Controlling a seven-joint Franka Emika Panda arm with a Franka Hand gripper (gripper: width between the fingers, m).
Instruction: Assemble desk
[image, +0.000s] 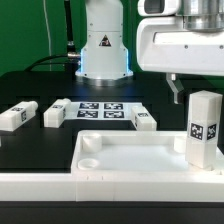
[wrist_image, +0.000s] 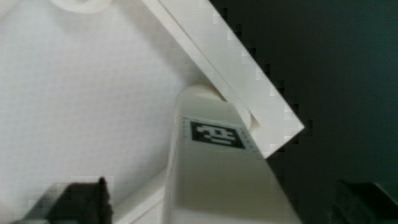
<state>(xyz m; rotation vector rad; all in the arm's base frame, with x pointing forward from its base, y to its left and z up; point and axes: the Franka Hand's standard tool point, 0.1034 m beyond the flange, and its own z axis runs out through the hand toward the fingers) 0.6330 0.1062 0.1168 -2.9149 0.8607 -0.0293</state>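
**Exterior view.** The desk top (image: 130, 152) lies behind the front rail (image: 60, 186). One leg (image: 203, 128) stands upright at the top's corner on the exterior view's right. Three loose legs (image: 17, 115) (image: 57, 113) (image: 144, 121) lie on the table (image: 30, 90) beside the marker board (image: 100, 108). The gripper (image: 196, 88) hangs just above the standing leg.

**Wrist view.** The jaws stand wide apart. The fingers (wrist_image: 75, 203) flank the leg (wrist_image: 222, 170) without touching it.
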